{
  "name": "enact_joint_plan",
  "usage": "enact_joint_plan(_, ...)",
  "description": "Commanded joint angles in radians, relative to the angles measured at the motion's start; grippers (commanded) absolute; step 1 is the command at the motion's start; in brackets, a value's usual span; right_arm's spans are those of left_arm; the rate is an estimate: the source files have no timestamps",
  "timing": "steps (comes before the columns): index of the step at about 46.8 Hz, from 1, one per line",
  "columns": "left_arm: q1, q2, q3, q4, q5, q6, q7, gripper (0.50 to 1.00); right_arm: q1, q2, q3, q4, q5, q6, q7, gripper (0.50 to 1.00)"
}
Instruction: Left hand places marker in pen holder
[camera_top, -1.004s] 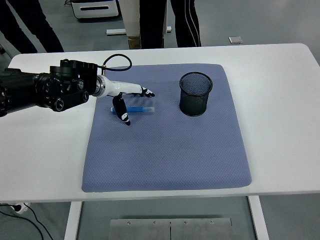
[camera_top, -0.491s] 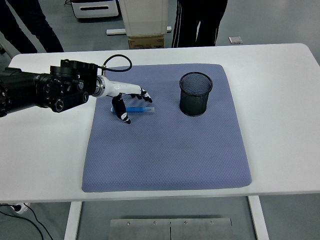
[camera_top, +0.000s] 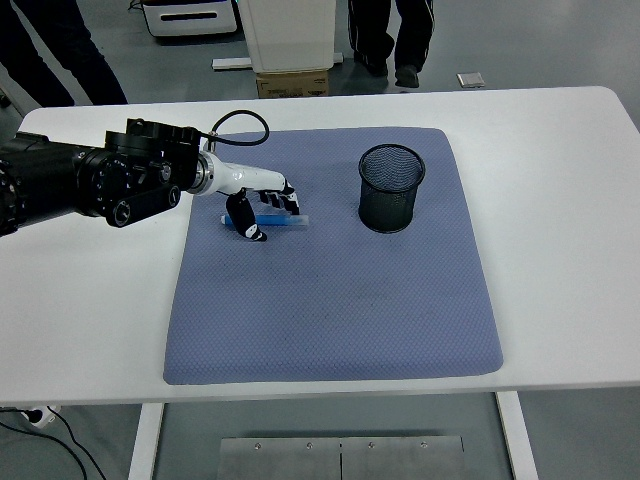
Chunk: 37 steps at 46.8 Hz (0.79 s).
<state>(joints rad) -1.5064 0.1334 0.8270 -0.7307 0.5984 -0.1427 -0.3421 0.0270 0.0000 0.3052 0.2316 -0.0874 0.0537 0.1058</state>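
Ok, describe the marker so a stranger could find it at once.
Look at the blue mat covering the middle of the white table. Near its far left corner, left of the black mesh pen holder, the left hand curls over the marker. It is the only blue, stick-shaped thing, lying flat.

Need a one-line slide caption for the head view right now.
Left robot hand closing over the blue marker on the mat.

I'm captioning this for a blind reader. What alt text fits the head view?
A robot's left hand curls its fingers over a blue marker lying on a blue mat. A black mesh pen holder stands upright to the right, apart from the marker, on a white table.
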Motion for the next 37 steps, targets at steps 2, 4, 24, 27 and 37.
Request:
enact_joint_plan(2, 0.0, -0.001, 0.0, 0.002, 0.0, 0.0, 0.0, 0.713, 0.001, 0.0, 0.0, 0.0, 0.0, 0.0, 0.0, 1.0)
enact_joint_plan(4, 0.0, -0.001, 0.0, 0.002, 0.0, 0.0, 0.0, 0.71, 0.001, 0.0, 0.0, 0.0, 0.0, 0.0, 0.0, 1.0)
enact_joint_plan(24, 0.0, -0.009, 0.0, 0.007, 0.0, 0.0, 0.0, 0.663, 0.001, 0.0, 0.0, 0.0, 0.0, 0.0, 0.0, 1.0)
enact_joint_plan(27, 0.0, -0.008, 0.0, 0.007, 0.0, 0.0, 0.0, 0.657, 0.001, 0.0, 0.0, 0.0, 0.0, 0.0, 0.0, 1.0)
enact_joint_plan(37, 0.0, -0.009, 0.0, 0.007, 0.001, 0.0, 0.0, 0.625, -0.001, 0.0, 0.0, 0.0, 0.0, 0.0, 0.0, 1.0)
